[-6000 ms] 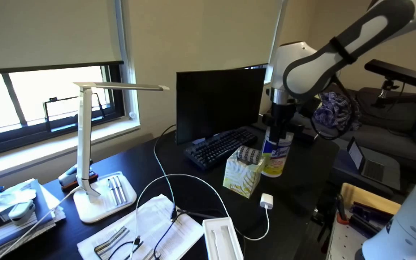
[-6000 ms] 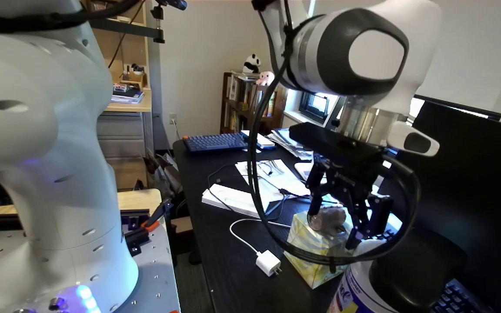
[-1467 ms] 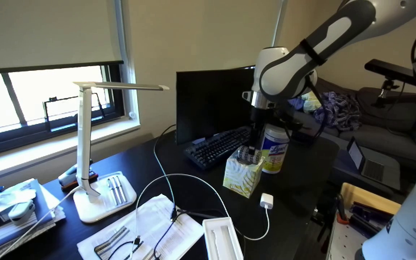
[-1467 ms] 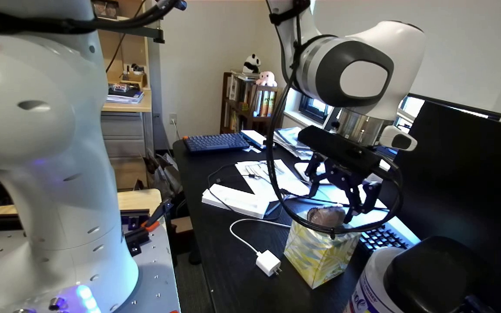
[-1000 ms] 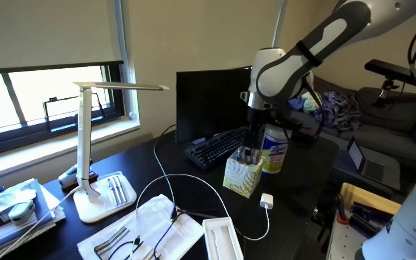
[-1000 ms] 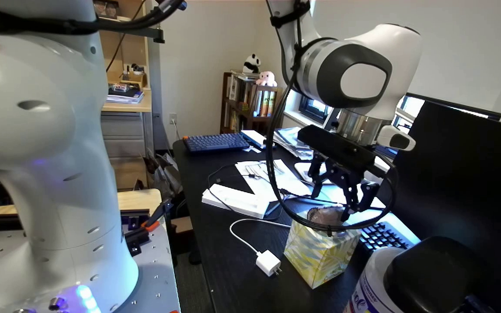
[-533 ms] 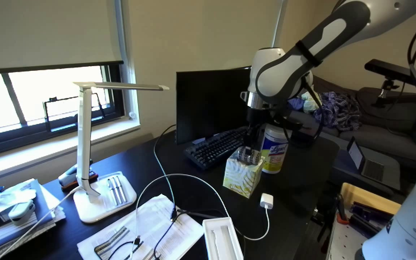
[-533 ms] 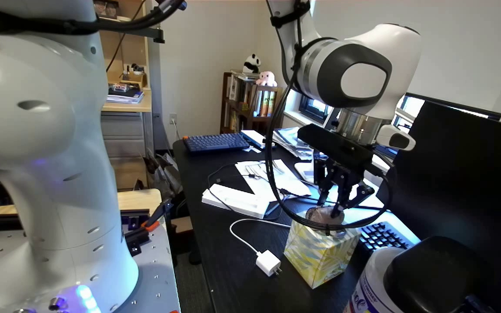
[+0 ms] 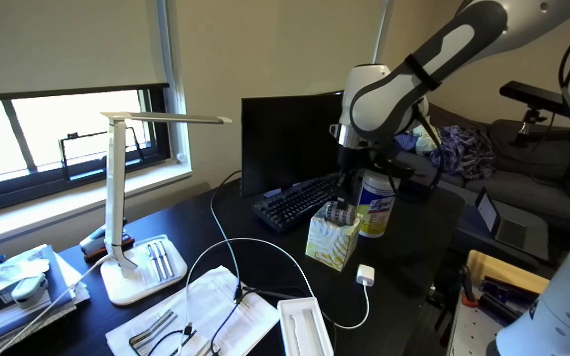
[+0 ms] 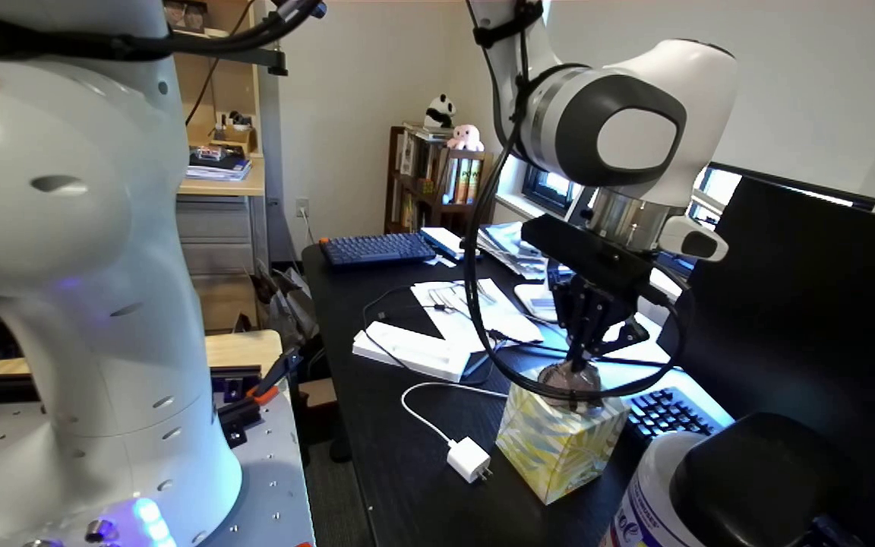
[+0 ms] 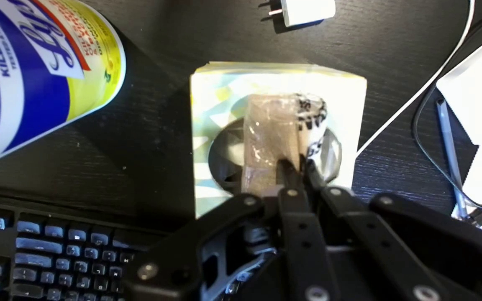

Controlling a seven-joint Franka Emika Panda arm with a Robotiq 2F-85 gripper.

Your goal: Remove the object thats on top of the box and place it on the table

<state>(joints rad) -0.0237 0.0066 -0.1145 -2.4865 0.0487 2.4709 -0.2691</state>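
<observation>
On top of the box (image 9: 332, 242), cream-yellow and patterned, lies the object (image 10: 559, 380), a short brownish roll in clear film with black-and-white lettering. From above, the wrist view shows this object (image 11: 266, 129) across the box's oval opening. My gripper (image 10: 579, 363) points down over it, its jaws drawn together. In the wrist view the fingertips of the gripper (image 11: 296, 169) pinch a narrow fold at the object's lettered side; the exact contact is partly hidden. The object still rests on the box, which stands on the dark table (image 9: 394, 282).
A Lysol canister (image 11: 48, 71) stands close beside the box, near the gripper. A white charger (image 10: 469, 459) with its cable lies in front. Keyboard (image 9: 300, 200) and monitor (image 9: 290, 143) are behind. Papers (image 9: 206, 311), a white tray (image 9: 305, 326) and a lamp (image 9: 116, 188) occupy the other side.
Earlier my arm moved from beside the canister to above the box, and the canister shifted slightly. Within the last second the fingers came together on the object, which now looks squeezed and slightly turned.
</observation>
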